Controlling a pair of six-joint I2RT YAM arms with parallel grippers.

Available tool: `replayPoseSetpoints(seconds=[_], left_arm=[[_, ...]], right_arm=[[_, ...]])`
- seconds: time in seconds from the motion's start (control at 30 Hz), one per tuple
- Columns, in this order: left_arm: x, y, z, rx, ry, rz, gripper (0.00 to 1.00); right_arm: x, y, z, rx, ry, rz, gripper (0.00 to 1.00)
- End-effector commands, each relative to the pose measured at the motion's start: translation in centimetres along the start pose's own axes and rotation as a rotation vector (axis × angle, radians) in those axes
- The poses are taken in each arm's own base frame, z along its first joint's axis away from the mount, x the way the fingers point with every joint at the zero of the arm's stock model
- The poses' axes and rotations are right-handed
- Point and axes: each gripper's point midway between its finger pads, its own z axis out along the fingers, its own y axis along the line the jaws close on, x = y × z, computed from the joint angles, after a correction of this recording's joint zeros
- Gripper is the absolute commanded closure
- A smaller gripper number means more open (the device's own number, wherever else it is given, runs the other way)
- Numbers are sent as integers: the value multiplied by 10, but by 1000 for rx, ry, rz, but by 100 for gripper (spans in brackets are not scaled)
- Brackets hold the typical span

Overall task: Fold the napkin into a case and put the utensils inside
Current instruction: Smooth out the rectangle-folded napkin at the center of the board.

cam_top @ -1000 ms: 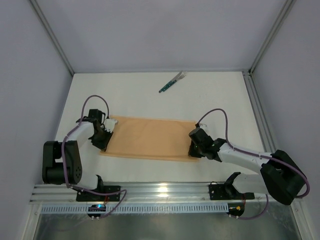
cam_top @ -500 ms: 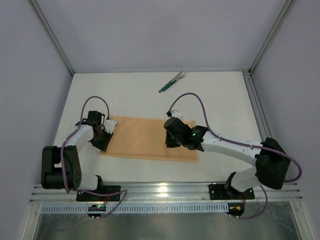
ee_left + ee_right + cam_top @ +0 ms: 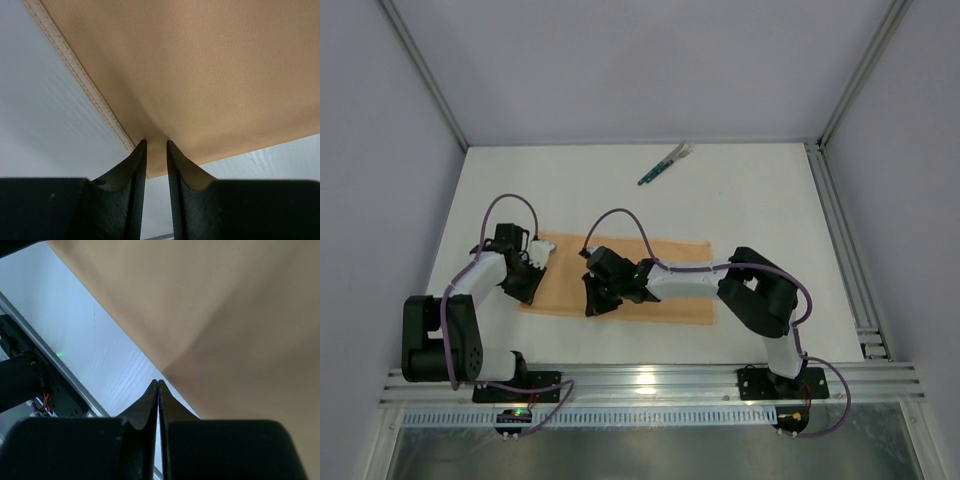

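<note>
Napkin (image 3: 560,280) lies flat on the tabletop (image 3: 750,200), the left tool (image 3: 155,146) slightly open over its near-left corner. The right tool (image 3: 158,384) is shut and empty, just above the cloth's near edge. Utensils (image 3: 665,163) lie well apart.

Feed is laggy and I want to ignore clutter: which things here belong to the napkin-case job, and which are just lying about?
Job: napkin, lying flat under the left gripper and right gripper; utensils, on the far side of the table, apart from the cloth.
Lying about: nothing loose; only the rig's purple cables and front rail.
</note>
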Motion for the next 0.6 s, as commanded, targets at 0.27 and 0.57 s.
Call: replayPoseSetpoints(seconds=[0.27,0.57], left_arm=[[-9,-1,-12,8,-48,14,75],[-49,-13,-69,49,-260,80,74]], right_arm=[[7,-6,13,-7,18,2,96],[-5,3,2,-11,1,-33,96]])
